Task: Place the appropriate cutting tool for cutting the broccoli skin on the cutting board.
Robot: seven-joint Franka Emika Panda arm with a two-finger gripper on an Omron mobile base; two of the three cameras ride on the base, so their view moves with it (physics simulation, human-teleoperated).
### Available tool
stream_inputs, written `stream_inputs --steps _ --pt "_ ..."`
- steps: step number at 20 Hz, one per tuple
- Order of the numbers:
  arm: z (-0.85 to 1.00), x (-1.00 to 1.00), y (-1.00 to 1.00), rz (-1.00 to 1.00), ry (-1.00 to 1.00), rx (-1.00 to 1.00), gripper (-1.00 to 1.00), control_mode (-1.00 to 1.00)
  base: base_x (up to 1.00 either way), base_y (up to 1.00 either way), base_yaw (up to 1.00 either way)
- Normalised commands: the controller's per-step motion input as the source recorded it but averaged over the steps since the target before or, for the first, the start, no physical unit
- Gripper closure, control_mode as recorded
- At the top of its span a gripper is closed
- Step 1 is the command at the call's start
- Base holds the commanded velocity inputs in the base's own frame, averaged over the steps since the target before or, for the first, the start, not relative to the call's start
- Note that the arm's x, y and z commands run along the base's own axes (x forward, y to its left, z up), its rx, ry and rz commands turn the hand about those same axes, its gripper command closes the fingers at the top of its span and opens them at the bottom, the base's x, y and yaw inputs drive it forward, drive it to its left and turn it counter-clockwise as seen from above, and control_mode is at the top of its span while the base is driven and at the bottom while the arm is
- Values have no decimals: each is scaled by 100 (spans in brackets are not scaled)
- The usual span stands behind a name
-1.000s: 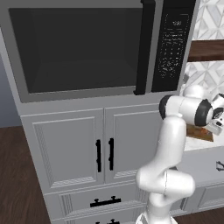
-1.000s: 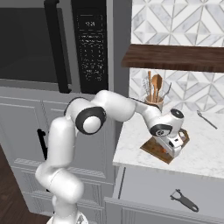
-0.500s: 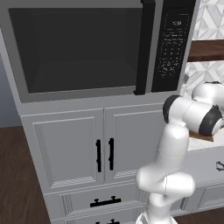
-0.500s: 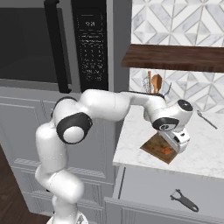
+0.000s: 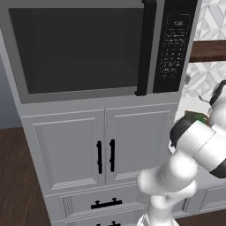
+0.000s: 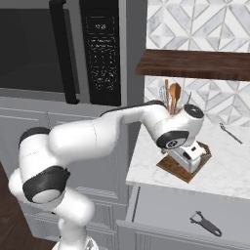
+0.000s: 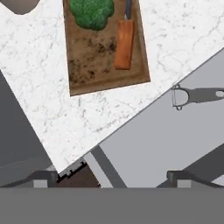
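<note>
The arm is being swung rightward and the tool [image 6: 191, 160] is being lifted clear above the cutting board [image 7: 89, 65], fingers set wide and empty. A knife [image 7: 124, 41] is lying beside the broccoli [image 7: 92, 12] at the frame's top, so placement is judged done; its blade is being cut off.

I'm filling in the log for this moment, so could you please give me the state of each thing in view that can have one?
gripper: open, holding nothing
microwave: door shut
drawer: pulled open, peeler lying inside
cabinet doors: shut
cutting board: flat on the counter, broccoli and an orange-handled knife on it
</note>
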Motion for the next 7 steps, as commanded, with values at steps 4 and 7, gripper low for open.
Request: stream_inputs --steps 4,7 --pt "33 -91 100 8 0 -21 -100 -100 0 0 0" --pt "40 -80 100 5 -2 -23 -100 -100 0 0 0"
